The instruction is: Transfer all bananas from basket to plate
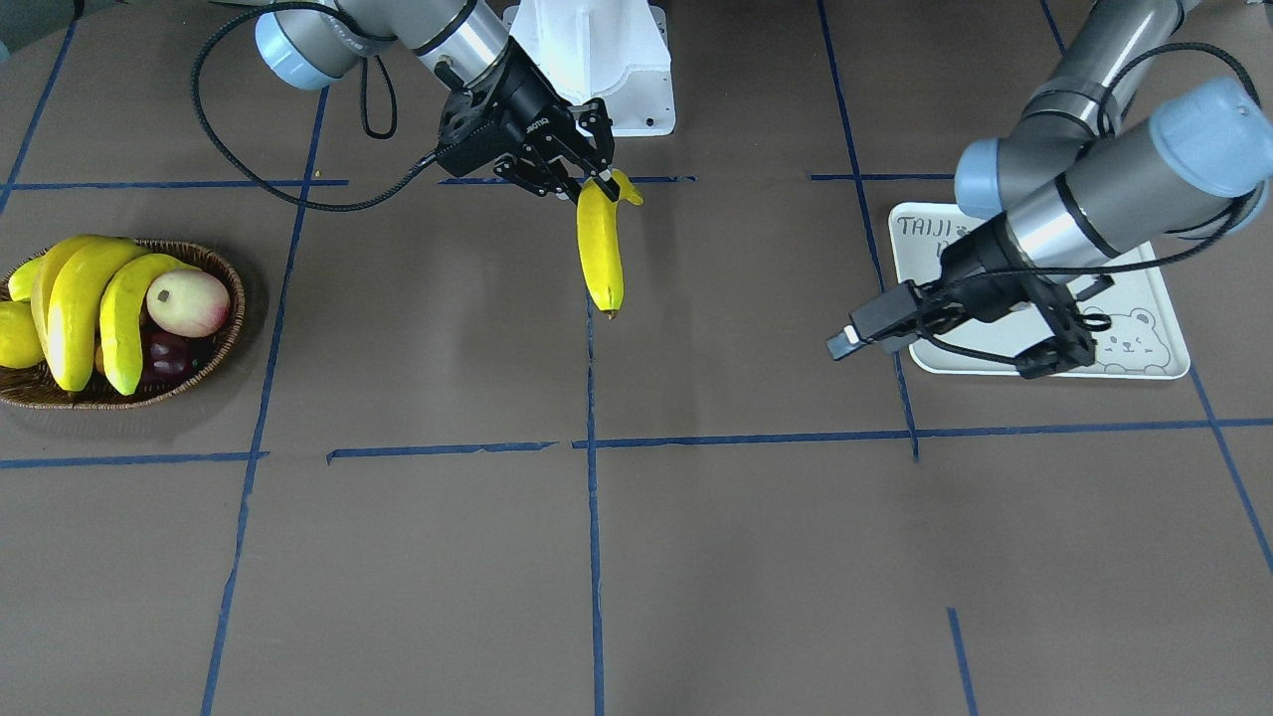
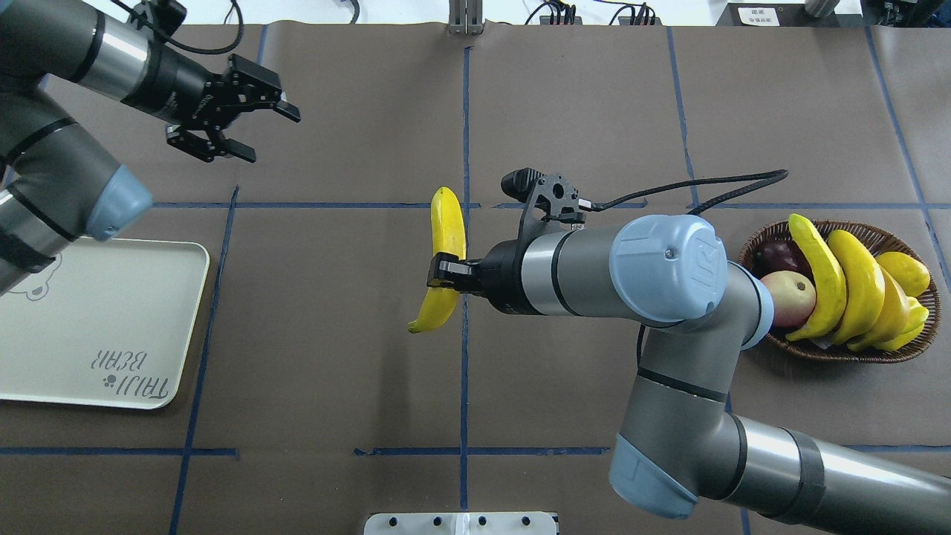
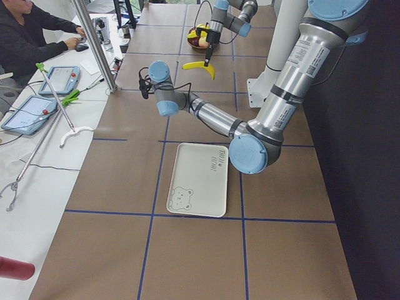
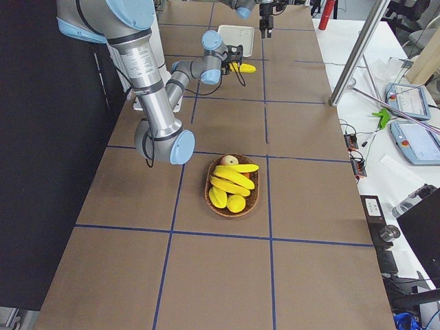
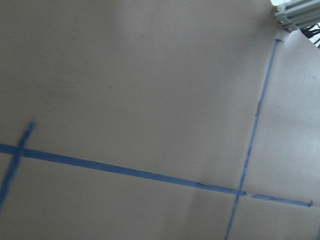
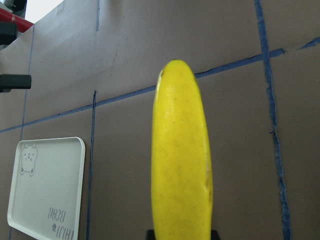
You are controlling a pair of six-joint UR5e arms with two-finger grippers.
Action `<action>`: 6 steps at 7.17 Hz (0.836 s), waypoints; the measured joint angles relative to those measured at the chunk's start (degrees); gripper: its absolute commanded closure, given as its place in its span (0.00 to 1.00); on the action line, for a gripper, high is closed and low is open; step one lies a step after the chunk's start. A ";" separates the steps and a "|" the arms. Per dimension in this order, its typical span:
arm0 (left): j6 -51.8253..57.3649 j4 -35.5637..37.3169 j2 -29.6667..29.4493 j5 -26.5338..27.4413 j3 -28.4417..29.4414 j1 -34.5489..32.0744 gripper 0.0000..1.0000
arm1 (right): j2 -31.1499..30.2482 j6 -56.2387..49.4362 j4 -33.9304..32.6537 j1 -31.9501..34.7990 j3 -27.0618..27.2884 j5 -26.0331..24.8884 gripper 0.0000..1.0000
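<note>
Right gripper (image 2: 443,271) grips long yellow banana (image 2: 449,219) mid-table — white rectangular tray (image 2: 111,327) bears none; three bananas (image 2: 854,282) in brown wicker basket (image 2: 832,351); left gripper (image 2: 264,134) wide.

A banana (image 2: 444,223) sits between the right fingers (image 2: 443,266) above the bench (image 2: 594,111). The basket (image 1: 94,401), holding three bananas (image 2: 862,286), lies well right of them. The plate (image 2: 96,327) lies well left, robot-side of the left fingers (image 2: 282,110).

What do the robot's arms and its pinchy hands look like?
The left arm and right arm are shiny silver-grey tubes with pale blue round caps on the joints. Black cables loop near the wrists. The left gripper and right gripper are black and two-fingered, with tiny white lettering.
</note>
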 measured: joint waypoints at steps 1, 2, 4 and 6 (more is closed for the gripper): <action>-4.64 -0.15 -2.56 0.42 -0.32 2.30 0.01 | 0.81 -0.48 0.03 -0.53 -0.57 -0.17 0.99; -7.15 -0.18 -3.80 1.46 -1.15 4.58 0.01 | 1.36 -0.56 0.13 -0.85 -0.77 -0.22 0.99; -10.51 -0.22 -5.34 6.99 -2.79 10.26 0.01 | 1.95 -0.44 0.27 -1.22 -0.88 -0.27 0.99; -11.50 -0.24 -5.76 9.73 -3.45 14.14 0.01 | 2.02 -0.40 0.45 -1.29 -0.90 -0.31 0.99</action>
